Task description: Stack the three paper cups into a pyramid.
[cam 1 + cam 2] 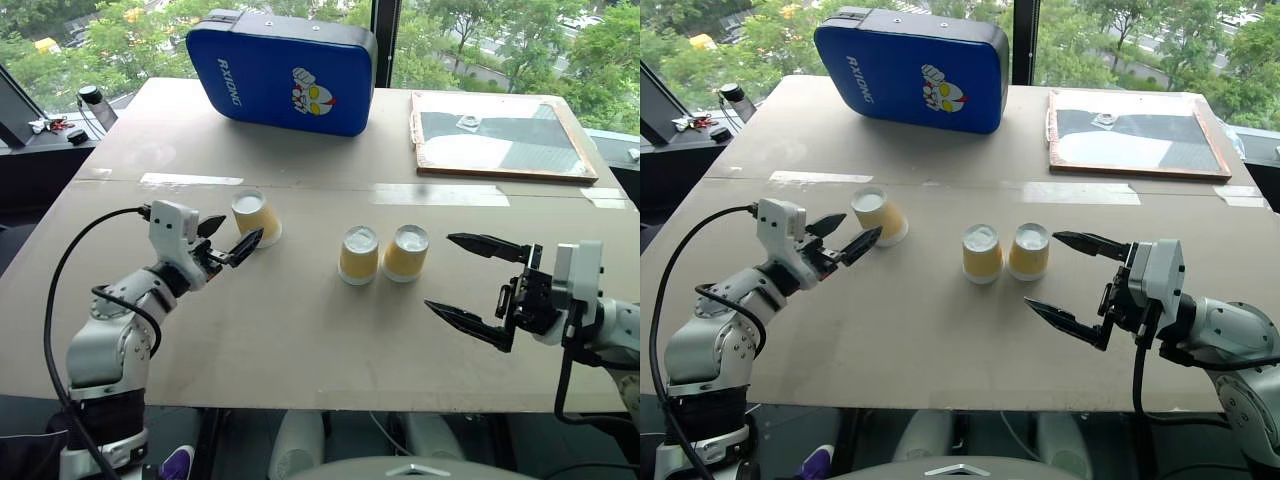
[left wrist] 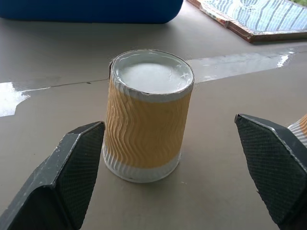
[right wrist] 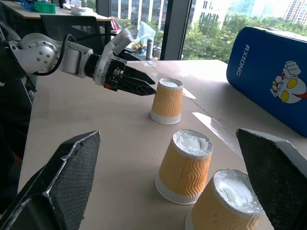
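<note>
So we had both arms out low over the near part of the bench (image 1: 300, 350). The right gripper (image 1: 480, 290) sat with its jaws spread wide and nothing between them, aimed across at the pair of cups. The left gripper (image 1: 228, 240) was the same deal, jaws released and empty, with its fingertips just beside the lone cup.

All three paper cups were standing upside down on the bench, white bases up, no pyramid built at that point. Two of them were side by side around the middle: the left cup of the pair (image 1: 358, 255) and the right cup of the pair (image 1: 405, 252), very close together, maybe touching, we couldn't really tell. The lone cup (image 1: 256, 217) was well apart from them, off to the robot's left. In the left wrist view the lone cup (image 2: 148, 115) stood upright ahead of the open jaws and a bit nearer one of them, not gripped.

Further back we saw strips of clear tape (image 1: 190, 180) running along a seam across the bench. Beyond that a blue padded case (image 1: 280, 72) with a cartoon figure on it sat at the far side, and a wooden-framed board (image 1: 500, 135) lay flat to the right of it. Behind everything were windows with green trees (image 1: 480, 30) outside.
</note>
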Robot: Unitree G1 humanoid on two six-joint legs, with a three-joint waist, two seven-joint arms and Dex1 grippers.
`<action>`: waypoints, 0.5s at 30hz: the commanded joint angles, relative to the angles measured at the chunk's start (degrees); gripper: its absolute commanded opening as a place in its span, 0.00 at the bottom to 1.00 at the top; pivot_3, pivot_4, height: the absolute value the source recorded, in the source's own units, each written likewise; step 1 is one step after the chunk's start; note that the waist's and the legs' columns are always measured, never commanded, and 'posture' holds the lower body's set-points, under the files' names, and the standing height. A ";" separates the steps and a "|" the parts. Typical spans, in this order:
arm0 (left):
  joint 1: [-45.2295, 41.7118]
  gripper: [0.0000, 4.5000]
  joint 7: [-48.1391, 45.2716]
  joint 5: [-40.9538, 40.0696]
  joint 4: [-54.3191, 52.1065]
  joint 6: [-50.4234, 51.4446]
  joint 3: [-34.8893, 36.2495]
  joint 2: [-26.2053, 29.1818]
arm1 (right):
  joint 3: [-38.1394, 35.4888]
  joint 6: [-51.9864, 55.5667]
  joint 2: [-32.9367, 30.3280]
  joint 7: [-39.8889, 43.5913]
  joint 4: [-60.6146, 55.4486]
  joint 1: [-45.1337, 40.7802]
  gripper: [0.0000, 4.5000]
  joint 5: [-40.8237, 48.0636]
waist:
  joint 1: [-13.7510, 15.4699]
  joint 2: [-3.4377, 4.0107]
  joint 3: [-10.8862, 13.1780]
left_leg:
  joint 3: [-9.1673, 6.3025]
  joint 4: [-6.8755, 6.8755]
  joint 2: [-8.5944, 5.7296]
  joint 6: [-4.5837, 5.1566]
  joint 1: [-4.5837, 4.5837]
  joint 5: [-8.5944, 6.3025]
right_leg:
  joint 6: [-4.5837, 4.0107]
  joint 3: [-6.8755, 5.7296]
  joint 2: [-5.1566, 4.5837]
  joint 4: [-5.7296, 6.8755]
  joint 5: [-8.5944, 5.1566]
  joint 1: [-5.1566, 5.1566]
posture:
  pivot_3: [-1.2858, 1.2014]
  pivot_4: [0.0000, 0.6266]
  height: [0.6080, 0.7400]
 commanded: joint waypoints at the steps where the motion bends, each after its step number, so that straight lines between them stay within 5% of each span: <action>1: -4.67 0.99 0.57 2.57 4.45 -2.98 -1.66 0.40 | -2.03 0.32 -0.60 -1.56 -3.34 1.09 1.00 0.79 | 0.01 0.00 0.00 | -0.01 0.00 0.00 0.00 0.00 0.00 | 0.00 -0.01 0.01 0.00 0.00 0.00 | 0.52 0.24 1.00; 6: -8.66 0.99 0.51 4.28 8.77 -5.44 -3.48 -0.22 | -3.12 0.81 -0.75 -3.00 -4.99 2.89 1.00 0.94 | -0.05 -0.01 0.00 | 0.00 0.00 0.00 0.00 -0.01 0.00 | 0.01 0.04 0.00 -0.01 0.00 -0.01 | 0.52 0.24 1.00; 9: -9.15 0.84 -0.08 4.55 9.53 -6.48 -4.00 -0.23 | -3.72 0.74 -0.82 -3.44 -5.59 3.98 1.00 0.95 | -0.09 0.00 0.00 | 0.02 0.00 0.00 -0.01 -0.02 0.00 | 0.01 0.02 0.00 -0.01 0.00 -0.01 | 0.52 0.24 1.00; 12: -9.26 0.56 -0.99 4.33 9.38 -7.21 -4.11 -0.11 | -3.79 0.59 -0.81 -3.89 -5.91 4.57 1.00 0.91 | -0.08 -0.01 0.00 | 0.03 0.00 0.00 -0.01 -0.02 0.01 | 0.01 0.02 0.00 0.00 0.00 -0.01 | 0.52 0.24 1.00; 15: -9.41 0.53 -2.69 4.07 8.55 -7.96 -4.06 0.77 | -3.64 0.48 -0.67 -4.40 -6.01 4.89 1.00 0.62 | -0.05 -0.01 0.00 | 0.02 0.00 0.00 -0.01 -0.01 0.01 | 0.01 0.01 0.00 0.01 0.00 -0.01 | 0.52 0.24 1.00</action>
